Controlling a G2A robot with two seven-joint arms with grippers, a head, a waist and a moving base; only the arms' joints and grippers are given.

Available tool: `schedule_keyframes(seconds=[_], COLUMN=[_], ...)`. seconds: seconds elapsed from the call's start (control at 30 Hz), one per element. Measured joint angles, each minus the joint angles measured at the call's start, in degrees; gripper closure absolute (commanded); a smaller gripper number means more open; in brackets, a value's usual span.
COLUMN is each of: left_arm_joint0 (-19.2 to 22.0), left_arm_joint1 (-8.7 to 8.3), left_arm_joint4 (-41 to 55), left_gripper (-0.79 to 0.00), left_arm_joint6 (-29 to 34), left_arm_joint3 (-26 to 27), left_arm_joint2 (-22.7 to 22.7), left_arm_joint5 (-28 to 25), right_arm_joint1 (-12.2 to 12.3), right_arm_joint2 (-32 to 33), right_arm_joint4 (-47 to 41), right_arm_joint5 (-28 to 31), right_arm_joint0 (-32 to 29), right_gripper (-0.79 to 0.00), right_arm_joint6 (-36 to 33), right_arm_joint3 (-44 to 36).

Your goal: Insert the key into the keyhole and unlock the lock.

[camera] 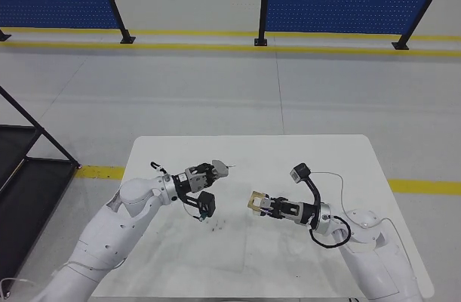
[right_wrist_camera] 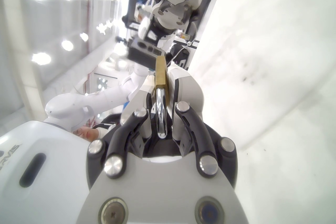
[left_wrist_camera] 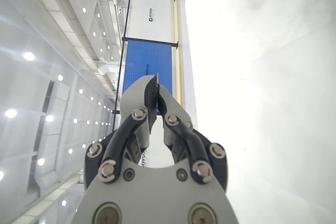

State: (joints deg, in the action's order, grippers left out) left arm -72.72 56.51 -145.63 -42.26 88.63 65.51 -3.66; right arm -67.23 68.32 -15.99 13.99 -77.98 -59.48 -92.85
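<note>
Lock [right_wrist_camera: 160, 72] — brass, boxy — clamped in right hand [right_wrist_camera: 161, 84].

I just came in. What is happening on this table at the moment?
The robot is getting ready to unlock a padlock. Its left gripper holds a small key, jaws shut on it. Its right gripper holds a brass padlock, with the brass body sticking out in front. Both are held above the white table, with a gap between them. The key is not yet in the keyhole.

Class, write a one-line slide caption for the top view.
Above the white table, left hand holds the key, right hand holds the brass padlock, the two apart.
</note>
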Motion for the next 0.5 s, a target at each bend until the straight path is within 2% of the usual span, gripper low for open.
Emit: schedule_keyframes(seconds=[0.13,0.2,0.5], left_arm_joint0=[1.70,2.55,6.19], left_arm_joint1=[-0.72,-0.94,-1.02], left_arm_joint4=[-12.61,-18.31,-18.69], left_gripper=[0.000,0.000,0.000], left_arm_joint6=[-5.00,-7.46,-17.78], left_arm_joint3=[0.40,0.26,-5.77], left_arm_joint2=[-1.29,-1.93,-3.00], left_arm_joint5=[2.87,5.93,22.35], right_arm_joint1=[0.00,0.00,0.00], right_arm_joint2=[0.00,0.00,0.00], right_arm_joint4=[0.00,0.00,0.00], right_arm_joint5=[0.00,0.00,0.00], right_arm_joint0=[0.00,0.00,0.00], right_gripper=[0.000,0.000,0.000], right_arm_joint6=[0.00,0.00,0.00], right_arm_joint3=[0.00,0.00,0.00])
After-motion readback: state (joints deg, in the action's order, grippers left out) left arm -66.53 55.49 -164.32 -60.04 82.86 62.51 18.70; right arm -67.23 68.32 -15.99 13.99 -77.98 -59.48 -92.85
